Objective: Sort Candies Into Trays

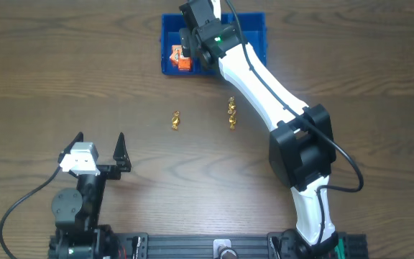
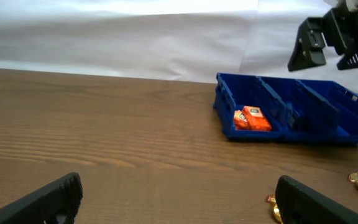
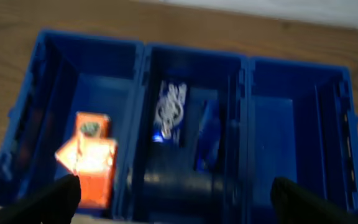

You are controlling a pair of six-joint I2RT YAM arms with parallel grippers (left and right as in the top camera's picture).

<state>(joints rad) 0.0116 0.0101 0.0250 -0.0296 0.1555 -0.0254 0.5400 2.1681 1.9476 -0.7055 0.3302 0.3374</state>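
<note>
A blue three-compartment tray (image 1: 254, 32) sits at the far middle of the table. Its left compartment holds orange candies (image 1: 180, 57) (image 3: 89, 158) (image 2: 252, 118). The middle compartment holds blue-wrapped candies (image 3: 176, 112). The third compartment looks empty. My right gripper (image 1: 190, 44) (image 3: 179, 208) hangs open above the tray (image 3: 247, 93), with nothing between its fingers. Gold candies lie on the table in front of the tray, one at the left (image 1: 176, 119) and two at the right (image 1: 231, 115). My left gripper (image 1: 99, 147) (image 2: 179, 208) is open near the front left, well short of them.
The right arm (image 1: 264, 86) stretches diagonally from the front right to the tray, passing just right of the gold pair. In the left wrist view the right gripper (image 2: 328, 37) hovers above the tray (image 2: 260, 134). Bare wood surrounds the tray.
</note>
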